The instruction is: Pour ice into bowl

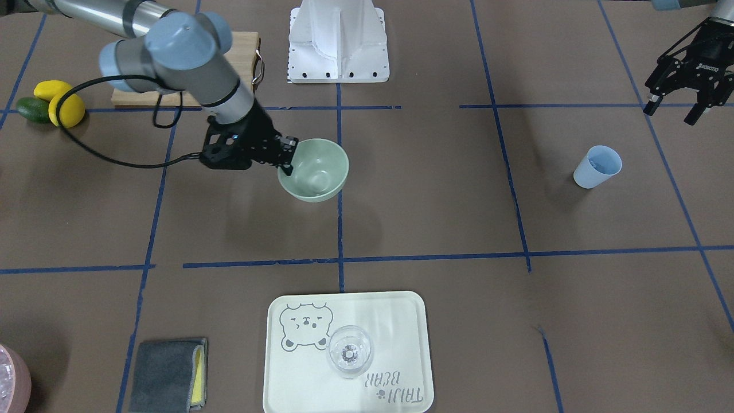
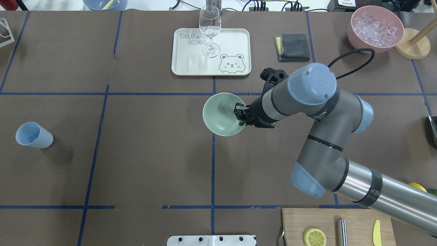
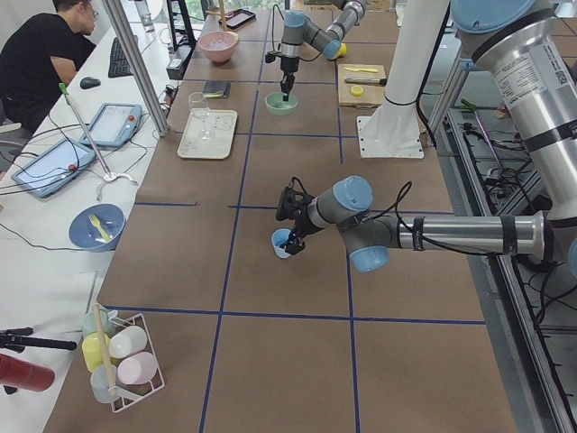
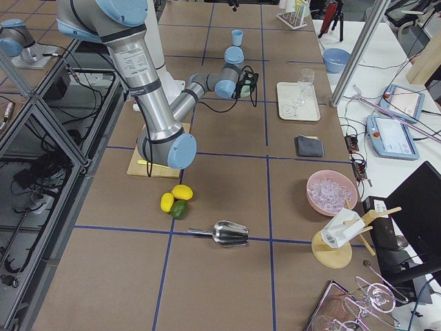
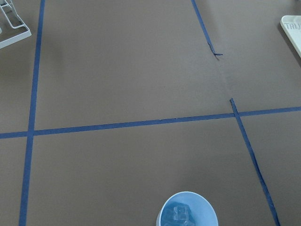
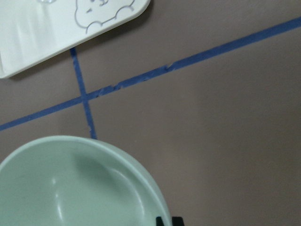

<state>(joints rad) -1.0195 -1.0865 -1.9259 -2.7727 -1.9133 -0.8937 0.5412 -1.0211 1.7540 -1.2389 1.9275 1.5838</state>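
The pale sage-green bowl (image 1: 319,172) sits near the table's middle, also in the overhead view (image 2: 218,116) and the right wrist view (image 6: 70,188). My right gripper (image 1: 288,158) is shut on its rim on the robot's right side (image 2: 240,114). The light blue cup (image 1: 597,166) stands upright far to the robot's left (image 2: 34,135). Clear ice cubes (image 5: 178,214) lie in it. My left gripper (image 1: 671,112) hangs open and empty just behind the cup, apart from it.
A pale tray (image 2: 191,65) with a wine glass (image 2: 209,30) lies beyond the bowl. A grey cloth (image 2: 294,46) and a pink bowl of ice (image 2: 375,27) are at the far right. A cutting board (image 2: 341,225) with a lemon half lies near the robot.
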